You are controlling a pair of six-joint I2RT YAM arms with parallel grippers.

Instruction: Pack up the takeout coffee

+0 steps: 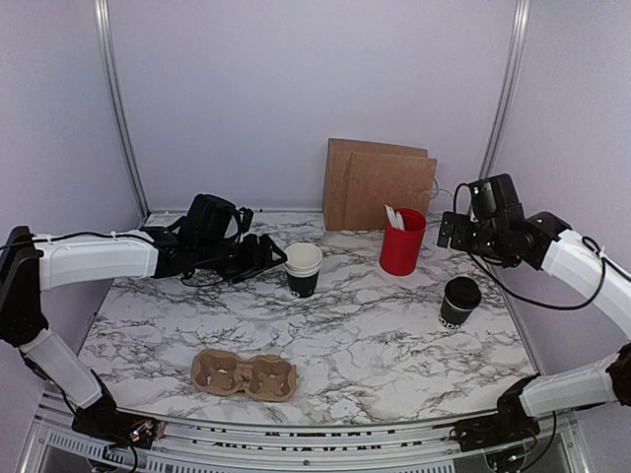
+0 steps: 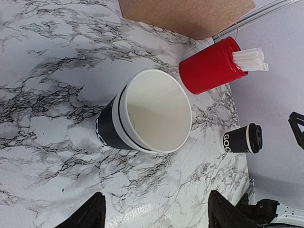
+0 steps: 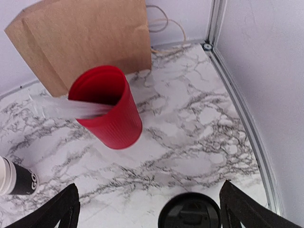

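Observation:
A stack of takeout coffee cups [image 1: 303, 269], cream cups nested in a black one, stands upright mid-table. My left gripper [image 1: 268, 258] hovers just left of it, open and empty. In the left wrist view the cup stack [image 2: 147, 114] lies beyond the gripper [image 2: 156, 219], apart from both fingertips [image 2: 88, 216]. A black cup with a black lid [image 1: 459, 302] stands at the right. My right gripper [image 1: 446, 235] hangs above and behind it, open. In the right wrist view the lid [image 3: 190, 213] shows low between the spread fingers [image 3: 57, 213], which do not touch it.
A red cup with white utensils [image 1: 402, 241] stands behind the lidded cup, in front of a flat brown paper bag [image 1: 380, 182] leaning on the back wall. A cardboard cup carrier [image 1: 245, 375] lies near the front edge. Metal frame posts [image 1: 505, 94] mark the corners.

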